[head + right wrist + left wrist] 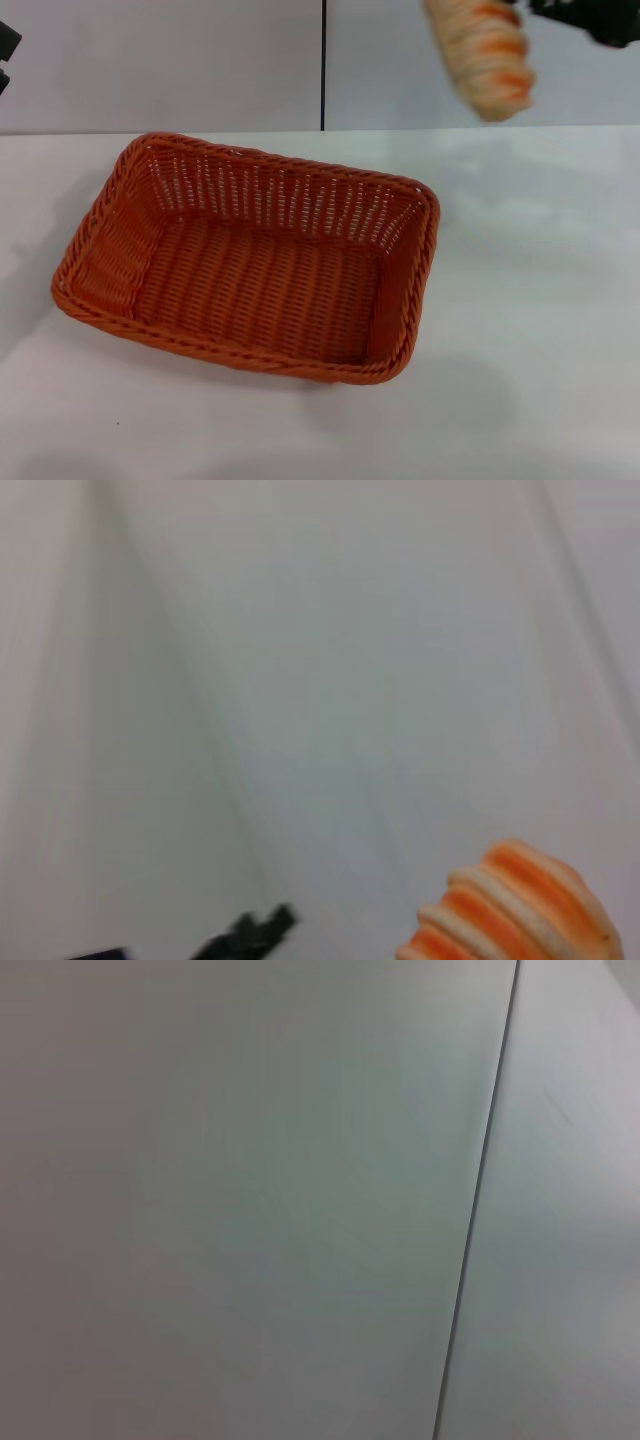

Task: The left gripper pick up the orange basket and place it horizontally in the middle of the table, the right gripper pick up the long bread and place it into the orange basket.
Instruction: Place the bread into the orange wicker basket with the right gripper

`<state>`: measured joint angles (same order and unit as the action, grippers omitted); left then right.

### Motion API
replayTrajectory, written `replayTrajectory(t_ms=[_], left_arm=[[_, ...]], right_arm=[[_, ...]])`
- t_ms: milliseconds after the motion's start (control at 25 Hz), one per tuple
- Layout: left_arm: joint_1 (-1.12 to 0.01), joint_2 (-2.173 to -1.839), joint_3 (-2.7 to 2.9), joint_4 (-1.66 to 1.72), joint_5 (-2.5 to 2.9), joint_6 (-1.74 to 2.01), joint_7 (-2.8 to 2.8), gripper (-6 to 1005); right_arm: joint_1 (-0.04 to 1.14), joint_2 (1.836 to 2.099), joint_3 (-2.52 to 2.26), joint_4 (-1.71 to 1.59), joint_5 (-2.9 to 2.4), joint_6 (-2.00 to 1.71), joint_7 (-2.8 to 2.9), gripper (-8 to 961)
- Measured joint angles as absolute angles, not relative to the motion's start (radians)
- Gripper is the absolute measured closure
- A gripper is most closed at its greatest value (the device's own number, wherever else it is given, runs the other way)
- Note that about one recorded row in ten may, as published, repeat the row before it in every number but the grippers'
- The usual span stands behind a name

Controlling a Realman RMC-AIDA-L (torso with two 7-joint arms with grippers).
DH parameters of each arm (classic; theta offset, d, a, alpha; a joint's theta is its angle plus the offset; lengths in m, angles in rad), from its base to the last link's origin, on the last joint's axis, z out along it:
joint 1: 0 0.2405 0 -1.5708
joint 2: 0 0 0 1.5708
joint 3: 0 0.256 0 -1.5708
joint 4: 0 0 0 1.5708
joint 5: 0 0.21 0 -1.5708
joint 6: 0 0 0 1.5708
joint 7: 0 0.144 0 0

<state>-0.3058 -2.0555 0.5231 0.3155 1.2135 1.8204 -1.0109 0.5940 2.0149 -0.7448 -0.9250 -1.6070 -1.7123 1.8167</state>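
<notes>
The orange basket [250, 265] lies lengthwise across the middle of the white table [540, 300], open side up, with nothing inside it. Above and behind the basket's far right corner, the long bread [485, 55] hangs in the air, beige with orange stripes. My right gripper [545, 10] holds the bread at the top edge of the head view, where only part of the gripper shows. One end of the bread [520, 905] also shows in the right wrist view. My left gripper [5, 50] is raised at the far left edge, away from the basket.
A grey wall with a dark vertical seam [323, 65] stands behind the table. The left wrist view shows only this wall and seam [480, 1200]. A small black shape [250, 935] shows low in the right wrist view.
</notes>
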Motion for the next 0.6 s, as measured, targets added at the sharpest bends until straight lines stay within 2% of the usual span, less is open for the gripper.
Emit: replayTrajectory(t_ms=[40, 120, 360, 600], left_arm=[[-0.309, -2.055, 0.524, 0.314, 1.214, 1.821, -1.011, 351], [-0.311, -2.055, 0.524, 0.314, 1.213, 1.821, -1.011, 351], [-0.313, -2.056, 0.527, 0.313, 1.214, 1.821, -1.011, 351], [-0.310, -2.057, 0.535, 0.313, 1.215, 1.817, -1.010, 351]], right_arm=[[0.618, 2.033, -0.766, -0.893, -1.605, -1.726, 1.771, 755], [0.639, 2.044, -0.807, -0.859, -1.604, -1.728, 1.727, 763], [0.682, 2.059, -0.918, -0.780, -1.611, -1.653, 1.663, 787], [0.696, 2.061, -1.035, -0.764, -1.619, -1.553, 1.692, 808]])
